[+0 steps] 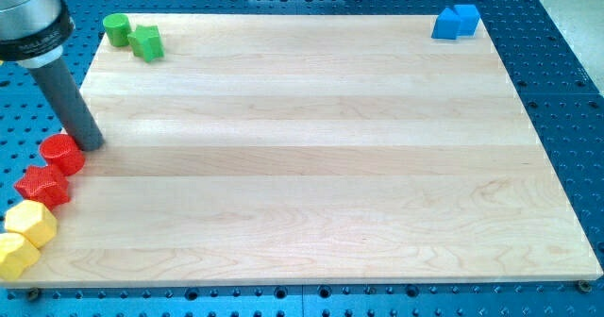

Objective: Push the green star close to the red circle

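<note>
The green star (147,42) lies near the view's top left corner of the wooden board (321,147), touching a green circle (116,29) on its left. The red circle (62,154) sits at the board's left edge, lower down. My tip (93,144) stands just right of the red circle, almost touching it, and well below the green star.
A red star (41,186) lies just below the red circle. A yellow hexagon (30,224) and another yellow block (15,256) sit at the bottom left corner. Two blue blocks (456,22) stand at the top right corner.
</note>
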